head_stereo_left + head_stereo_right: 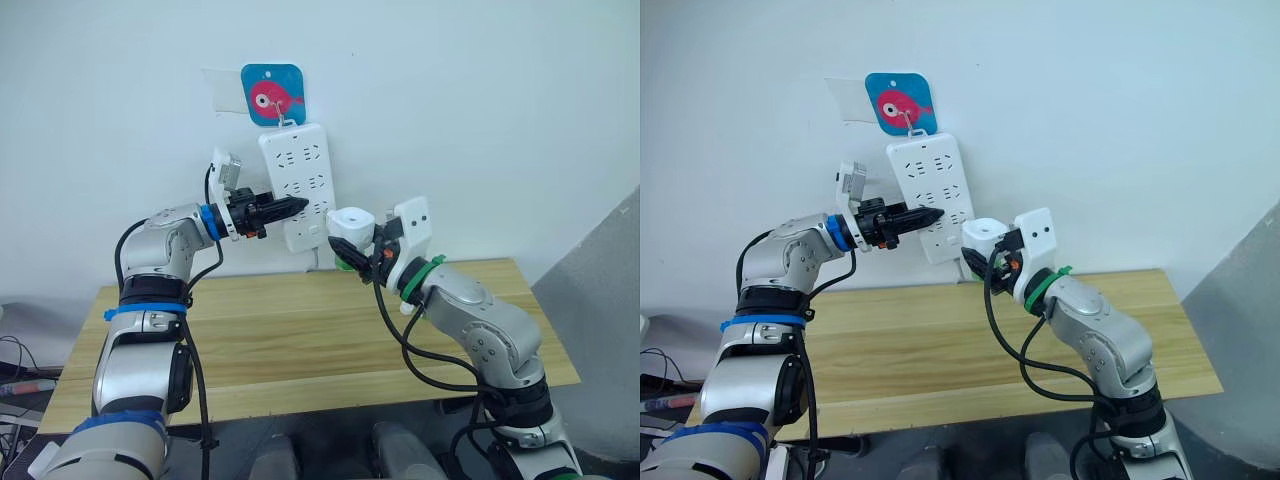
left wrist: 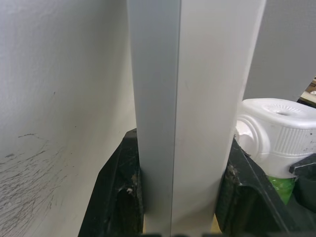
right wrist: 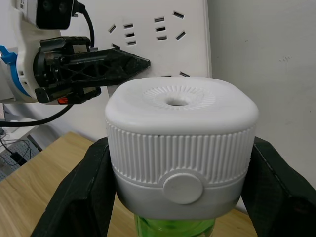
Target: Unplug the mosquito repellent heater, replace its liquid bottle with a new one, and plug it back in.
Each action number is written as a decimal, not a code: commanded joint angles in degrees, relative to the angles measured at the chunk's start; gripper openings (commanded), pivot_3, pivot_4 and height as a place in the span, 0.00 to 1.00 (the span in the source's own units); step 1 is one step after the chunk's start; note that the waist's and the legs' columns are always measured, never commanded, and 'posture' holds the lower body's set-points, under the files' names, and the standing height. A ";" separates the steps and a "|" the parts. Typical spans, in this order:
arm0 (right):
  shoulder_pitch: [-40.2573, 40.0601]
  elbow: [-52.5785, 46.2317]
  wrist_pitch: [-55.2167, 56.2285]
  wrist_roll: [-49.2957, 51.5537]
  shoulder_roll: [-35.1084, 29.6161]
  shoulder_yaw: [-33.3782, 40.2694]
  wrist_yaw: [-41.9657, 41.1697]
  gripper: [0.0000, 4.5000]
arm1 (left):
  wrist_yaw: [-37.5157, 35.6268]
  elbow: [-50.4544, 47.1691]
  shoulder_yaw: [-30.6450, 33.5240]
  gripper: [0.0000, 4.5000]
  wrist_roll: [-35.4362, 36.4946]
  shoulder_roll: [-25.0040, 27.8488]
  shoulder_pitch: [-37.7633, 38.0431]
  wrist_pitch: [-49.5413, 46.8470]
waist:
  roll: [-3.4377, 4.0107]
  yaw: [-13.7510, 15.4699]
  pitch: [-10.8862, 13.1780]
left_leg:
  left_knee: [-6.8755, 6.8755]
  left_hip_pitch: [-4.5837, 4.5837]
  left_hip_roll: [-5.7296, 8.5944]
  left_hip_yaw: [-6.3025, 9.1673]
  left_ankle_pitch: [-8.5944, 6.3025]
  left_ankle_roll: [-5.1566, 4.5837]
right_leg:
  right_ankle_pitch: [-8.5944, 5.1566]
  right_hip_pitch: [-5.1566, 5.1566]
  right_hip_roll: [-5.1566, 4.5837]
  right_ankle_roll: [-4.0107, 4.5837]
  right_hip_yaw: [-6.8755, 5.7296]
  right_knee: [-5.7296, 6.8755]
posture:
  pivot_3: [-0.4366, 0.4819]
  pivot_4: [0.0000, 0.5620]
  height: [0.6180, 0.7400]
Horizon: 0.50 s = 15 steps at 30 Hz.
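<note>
The mosquito repellent heater (image 1: 350, 222) is a white rounded unit with a ribbed band and a round vent hole (image 3: 176, 102) on top. A green liquid bottle (image 3: 173, 228) hangs under it. My right gripper (image 1: 346, 250) is shut on the heater's sides, holding it upright in the air just right of the power strip's lower end, apart from it. Its prongs are hidden. My left gripper (image 1: 286, 208) reaches in from the left and is shut on the white power strip (image 1: 298, 185), whose edge (image 2: 197, 113) sits between the black fingers (image 2: 116, 197).
The power strip hangs on the white wall from a blue fish hook plate (image 1: 273, 94), with several free sockets (image 3: 163, 27). Below stands a wooden table (image 1: 300, 330) with a small white thing on its top. A grey panel (image 1: 600, 330) rises at the right.
</note>
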State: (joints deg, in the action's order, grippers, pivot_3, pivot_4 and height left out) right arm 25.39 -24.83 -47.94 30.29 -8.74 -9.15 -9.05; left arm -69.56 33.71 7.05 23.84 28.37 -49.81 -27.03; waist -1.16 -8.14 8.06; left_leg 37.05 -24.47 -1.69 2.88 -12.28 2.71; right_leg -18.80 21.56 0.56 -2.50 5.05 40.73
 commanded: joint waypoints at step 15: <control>4.67 1.95 1.02 -4.32 2.95 -0.25 -0.73 0.67 | -0.26 -5.51 0.52 0.29 2.02 0.25 0.58 -0.05 | 0.00 0.03 0.00 | -0.02 0.00 0.00 0.01 0.00 0.00 | -0.01 0.01 -0.01 0.00 0.00 -0.01 | 0.35 0.19 1.00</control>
State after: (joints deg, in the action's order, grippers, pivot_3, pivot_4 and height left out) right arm 28.28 -22.09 -47.98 26.51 -6.39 -9.62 -9.78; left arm -68.77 31.37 7.12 24.19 28.57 -48.67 -27.32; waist -1.16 -8.11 8.07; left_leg 37.03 -24.47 -1.69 2.88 -12.28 2.72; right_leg -18.81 21.57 0.55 -2.51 5.05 40.72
